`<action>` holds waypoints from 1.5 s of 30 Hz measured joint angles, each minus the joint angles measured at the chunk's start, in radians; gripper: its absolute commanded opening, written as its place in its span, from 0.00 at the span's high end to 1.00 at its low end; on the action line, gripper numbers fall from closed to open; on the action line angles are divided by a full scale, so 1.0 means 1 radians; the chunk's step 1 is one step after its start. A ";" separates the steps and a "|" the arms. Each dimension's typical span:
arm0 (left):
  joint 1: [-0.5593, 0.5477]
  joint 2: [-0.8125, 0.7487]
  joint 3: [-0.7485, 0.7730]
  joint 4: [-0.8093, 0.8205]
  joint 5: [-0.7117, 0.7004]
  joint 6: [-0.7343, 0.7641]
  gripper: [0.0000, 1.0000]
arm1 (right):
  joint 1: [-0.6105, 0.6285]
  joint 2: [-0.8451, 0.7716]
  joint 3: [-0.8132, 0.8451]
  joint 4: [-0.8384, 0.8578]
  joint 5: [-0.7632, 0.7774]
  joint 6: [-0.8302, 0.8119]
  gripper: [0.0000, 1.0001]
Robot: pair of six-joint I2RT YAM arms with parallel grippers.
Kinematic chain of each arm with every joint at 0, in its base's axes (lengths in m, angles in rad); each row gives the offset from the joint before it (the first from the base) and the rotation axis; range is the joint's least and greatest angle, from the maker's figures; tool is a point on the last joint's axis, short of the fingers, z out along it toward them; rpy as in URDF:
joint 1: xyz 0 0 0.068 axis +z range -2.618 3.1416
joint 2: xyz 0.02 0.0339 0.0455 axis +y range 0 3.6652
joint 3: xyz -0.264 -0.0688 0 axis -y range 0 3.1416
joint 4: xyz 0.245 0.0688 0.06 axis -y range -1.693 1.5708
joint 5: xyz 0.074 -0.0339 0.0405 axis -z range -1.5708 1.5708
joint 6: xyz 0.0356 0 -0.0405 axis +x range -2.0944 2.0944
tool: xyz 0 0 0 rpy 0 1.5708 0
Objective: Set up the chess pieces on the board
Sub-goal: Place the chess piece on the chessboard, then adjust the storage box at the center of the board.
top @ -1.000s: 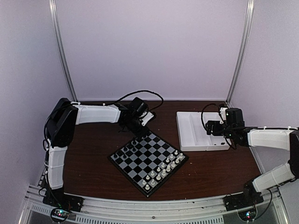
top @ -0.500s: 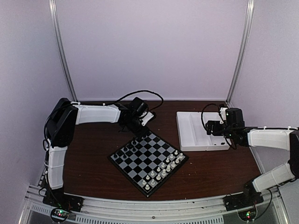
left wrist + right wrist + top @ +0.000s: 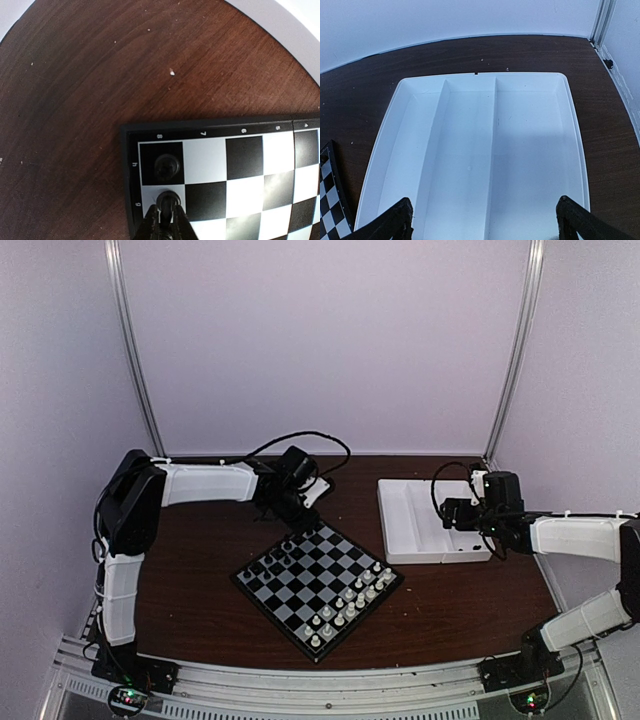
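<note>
Placing a black piece (image 3: pixel 168 199) on the board (image 3: pixel 131 175), edge square just beside the corner piece (image 3: pixel 166 166)
left gripper (image 3: pixel 165 215) jaws nearly together round the piece, cannot tell if gripping or loose; right gripper (image 3: pixel 485 218) spread wide, empty, over the tray (image 3: pixel 470 125); risk: a pad could drag on lift-off, tipping the tiny piece into its neighbour or off-square

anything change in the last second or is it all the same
Barely. The left gripper seems to have edged slightly toward the back of the table at the far corner of the board. Its fingers sit close around a black piece beside the corner square; whether it has let go cannot be told. The right gripper, open over the white tray, and the board stayed put.
</note>
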 measured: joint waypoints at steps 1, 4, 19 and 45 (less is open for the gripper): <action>0.000 0.000 0.003 0.000 0.000 0.000 0.87 | 0.000 0.000 0.000 0.000 0.000 0.002 0.01; 0.000 0.000 0.008 0.000 0.000 0.001 0.86 | 0.000 0.003 0.000 0.000 -0.001 0.004 0.01; 0.000 -0.016 0.031 -0.040 -0.004 0.002 0.71 | -0.001 0.008 0.002 -0.012 -0.004 0.013 0.03; 0.005 -0.462 -0.250 0.189 0.025 -0.174 0.03 | -0.086 0.219 0.584 -1.040 -0.158 0.072 0.44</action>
